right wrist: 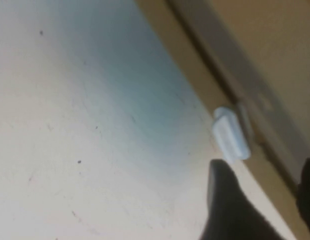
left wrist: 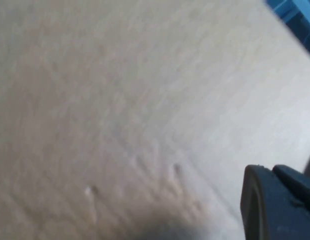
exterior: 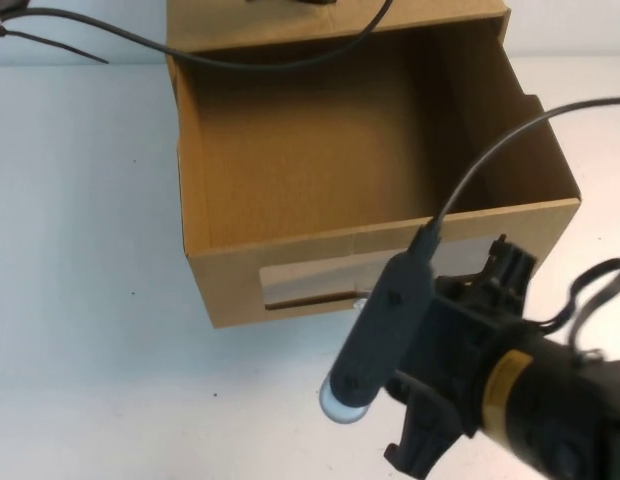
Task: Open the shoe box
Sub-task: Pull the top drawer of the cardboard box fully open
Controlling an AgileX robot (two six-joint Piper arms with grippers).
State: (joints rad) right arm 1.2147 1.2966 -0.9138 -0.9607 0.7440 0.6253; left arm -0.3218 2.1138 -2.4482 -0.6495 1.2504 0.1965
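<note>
Shoe box [exterior: 230, 285], drawer pulled out of its sleeve at far side, sits mid surface [exterior: 80, 250] w/ right pincer [right wrist: 262, 187] wide & empty by its near wall, left pincer [left wrist: 275, 202] close to cardboard (grip: can't tell); prob. light, thin, bendy card, best held at white front pull tab.

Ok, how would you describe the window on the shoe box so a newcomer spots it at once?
Start at the open cardboard shoe box on the white table, and look at its near wall, facing the open right gripper; the left gripper is close to a cardboard surface. The window is the only clear rectangle on that plain brown wall.
</note>
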